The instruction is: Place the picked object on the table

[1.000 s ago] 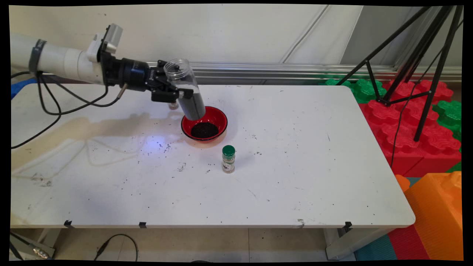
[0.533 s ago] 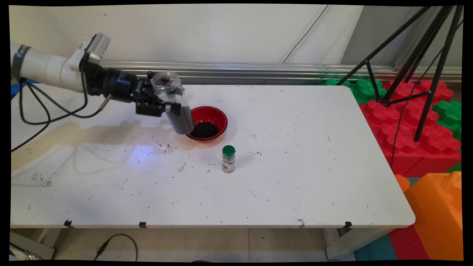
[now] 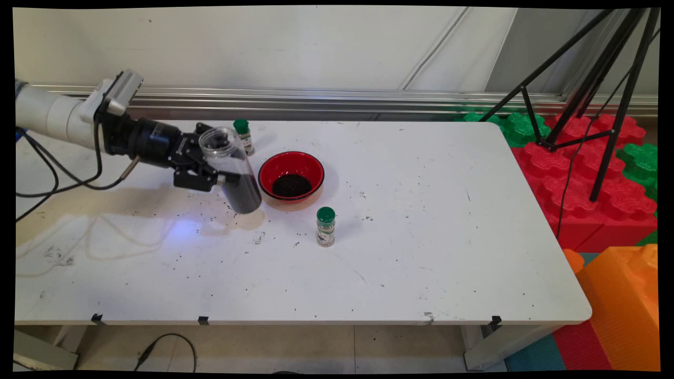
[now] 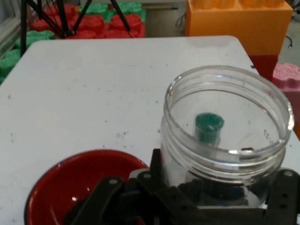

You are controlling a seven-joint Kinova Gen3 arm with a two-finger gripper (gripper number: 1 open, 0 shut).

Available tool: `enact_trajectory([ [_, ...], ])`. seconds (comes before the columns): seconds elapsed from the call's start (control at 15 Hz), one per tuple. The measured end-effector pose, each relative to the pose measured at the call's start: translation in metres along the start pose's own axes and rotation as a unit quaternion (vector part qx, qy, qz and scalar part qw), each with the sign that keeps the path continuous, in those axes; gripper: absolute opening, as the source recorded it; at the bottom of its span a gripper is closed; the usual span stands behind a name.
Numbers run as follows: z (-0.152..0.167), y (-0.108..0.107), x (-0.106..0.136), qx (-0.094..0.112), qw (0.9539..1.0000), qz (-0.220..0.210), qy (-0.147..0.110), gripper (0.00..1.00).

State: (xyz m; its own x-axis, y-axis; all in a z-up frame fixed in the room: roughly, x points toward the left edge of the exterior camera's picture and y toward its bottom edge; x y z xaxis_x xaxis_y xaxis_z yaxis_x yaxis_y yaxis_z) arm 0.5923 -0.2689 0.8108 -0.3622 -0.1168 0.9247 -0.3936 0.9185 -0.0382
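Main view shows you the gripper [image 3: 224, 178] pinching a clear jar [image 3: 234, 171] of dark grains. It tilts just left of the red bowl [image 3: 291, 176].

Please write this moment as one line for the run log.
pincer: shut on clear jar | jar: open, dark grains, tilted, left of red bowl | near: two green-capped bottles | table
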Motion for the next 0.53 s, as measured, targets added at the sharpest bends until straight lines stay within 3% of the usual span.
enact_trajectory([
  [0.53, -0.008, 0.010, -0.030, -0.003, 0.9997, 0.002, -0.026, 0.00],
])
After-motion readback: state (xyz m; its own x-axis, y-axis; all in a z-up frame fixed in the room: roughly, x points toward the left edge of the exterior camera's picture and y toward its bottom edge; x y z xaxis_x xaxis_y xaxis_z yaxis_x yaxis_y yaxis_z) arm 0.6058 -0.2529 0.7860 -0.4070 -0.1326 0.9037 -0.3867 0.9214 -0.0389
